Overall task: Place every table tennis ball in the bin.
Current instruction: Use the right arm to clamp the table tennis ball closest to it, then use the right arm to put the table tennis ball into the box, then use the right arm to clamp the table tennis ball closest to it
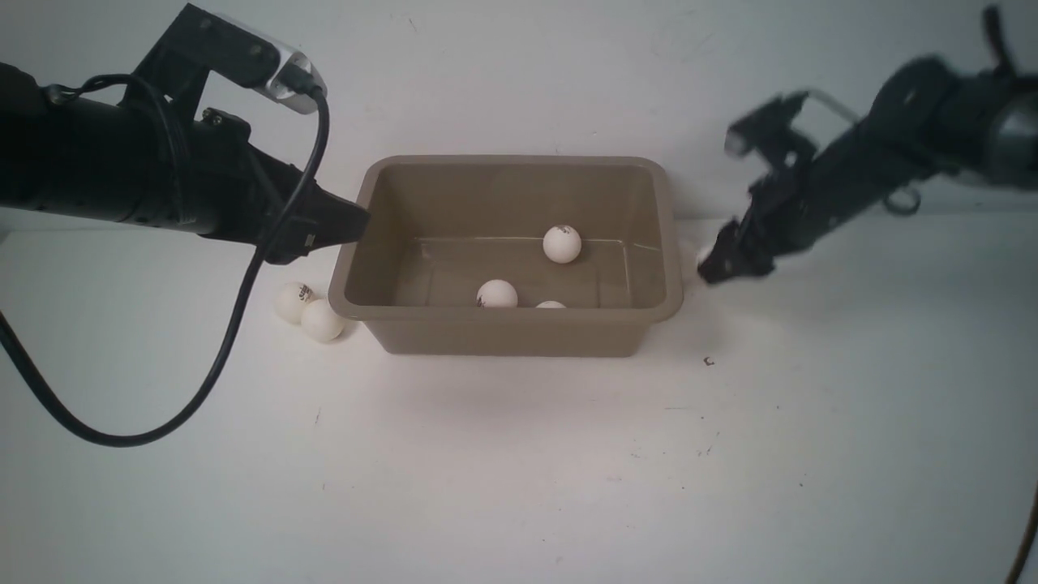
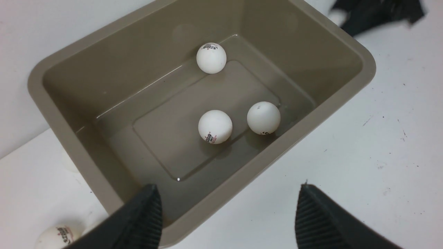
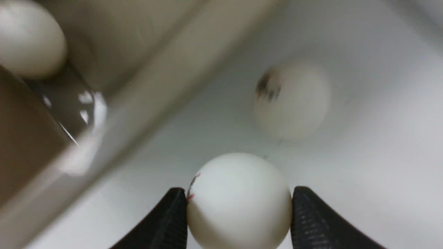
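**A:** Front view. Which bodies are shown, and of what make?

**B:** The bin (image 1: 511,334) is a taupe tub of smooth moulded plastic. It is rectangular, with rounded corners, a flared rim and walls sloping to a glossy floor. It stands on the matte white table (image 1: 519,470). Three table tennis balls (image 1: 562,243), matte white spheres, lie on its floor. One is toward the far wall and two are by the near wall, the last half hidden by the rim.

**A:** And outside the tub?

**B:** A loose pair (image 1: 323,319) of the same spheres, touching each other, at 8 o'clock of the bin. One bears a dark printed mark.

**A:** State of the left tool (image 2: 228,193)?

**B:** Released. The left wrist view shows its black ribbed pads (image 2: 142,221) wide apart with nothing between them. It is above the bin's rim, at 9 o'clock.

**A:** And the right tool (image 3: 238,193)?

**B:** Clenched, grasping a sphere. The right wrist view shows both ribbed faces pressing the sides of the held ball (image 3: 238,183), which carries a small red-and-dark mark. The tool sits at 3 o'clock of the bin, just beside the outer wall. A further ball (image 3: 292,100), blurred and dark-marked, lies on the table near it.
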{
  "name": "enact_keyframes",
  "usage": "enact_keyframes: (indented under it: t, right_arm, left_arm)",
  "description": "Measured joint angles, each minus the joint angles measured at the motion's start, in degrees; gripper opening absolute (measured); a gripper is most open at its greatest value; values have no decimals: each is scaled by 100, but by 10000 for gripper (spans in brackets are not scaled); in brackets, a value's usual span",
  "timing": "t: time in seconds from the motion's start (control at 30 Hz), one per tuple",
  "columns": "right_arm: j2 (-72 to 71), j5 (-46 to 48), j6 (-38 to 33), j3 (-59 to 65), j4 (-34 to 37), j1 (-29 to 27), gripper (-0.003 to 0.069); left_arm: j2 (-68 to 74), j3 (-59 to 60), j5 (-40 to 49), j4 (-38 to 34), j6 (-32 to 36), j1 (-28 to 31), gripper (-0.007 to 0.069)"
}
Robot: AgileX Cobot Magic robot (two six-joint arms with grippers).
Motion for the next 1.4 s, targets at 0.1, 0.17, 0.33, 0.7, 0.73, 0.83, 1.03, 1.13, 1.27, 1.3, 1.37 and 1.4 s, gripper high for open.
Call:
enact_keyframes:
  t: [0.1,0.17,0.33,0.7,0.73,0.83,1.03,1.13,1.27,1.3,1.37,1.4]
  right_arm:
    - [-240,192,-8,-358,223,0,351]
    - [-254,243,-73,-460,372,0,351]
    - [26,574,-751,-539,1380,156,351]
    - [421,198,-1328,-533,1513,630,364]
    - [421,123,-1311,-533,1473,630,383]
    - [421,-94,-1312,-533,1427,630,461]
    - [339,-560,-1329,-533,1500,424,538]
    - [207,-560,-1329,-533,1500,187,538]
    - [32,-398,-1306,-533,1500,-305,536]
    - [32,-361,-1307,-533,1500,-327,536]
    - [32,-104,-1248,-533,1474,-539,536]
    - [32,25,-1227,-533,1424,-602,536]
  left_arm:
    - [0,0,0,0,0,0,468]
    - [0,0,0,0,0,0,468]
    - [0,0,0,-6,0,0,468]
    - [0,0,0,-16,0,0,468]
    - [0,0,0,-16,0,0,468]
    - [0,0,0,-23,0,0,468]
    - [0,0,21,-23,0,0,468]
    - [0,0,24,-23,0,0,468]
    - [0,0,24,-23,0,0,468]
    - [0,0,24,-28,0,0,468]
    - [0,0,24,-62,0,0,468]
    - [0,0,24,-80,0,0,468]
